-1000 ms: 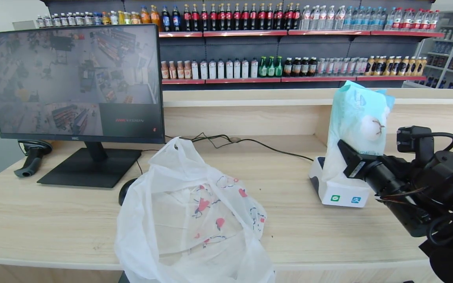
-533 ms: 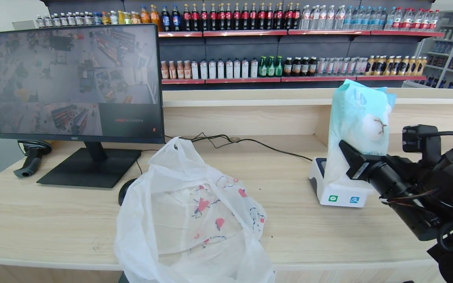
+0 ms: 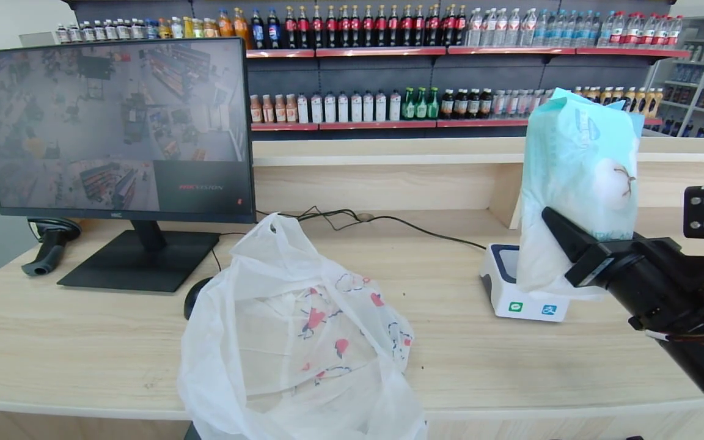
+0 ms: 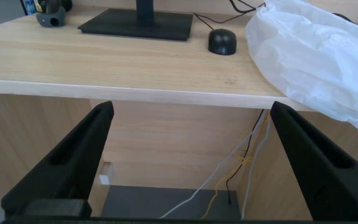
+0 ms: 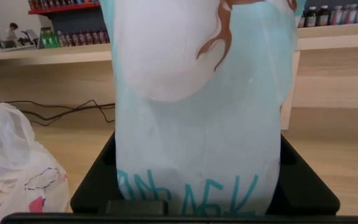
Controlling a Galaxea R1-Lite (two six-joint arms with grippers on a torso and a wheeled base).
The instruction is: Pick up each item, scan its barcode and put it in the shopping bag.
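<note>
Lifting the blue pack up from the scanner with my right gripper clenched on it, I reckon the shopping bag comes next.

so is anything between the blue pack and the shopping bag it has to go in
Nothing visible. The right gripper holds the pack upright over the scanner; between it and the shopping bag lies just bare counter.

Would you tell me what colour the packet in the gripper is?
Pale turquoise packet with a white cotton-boll picture; head view shows it best.
</note>
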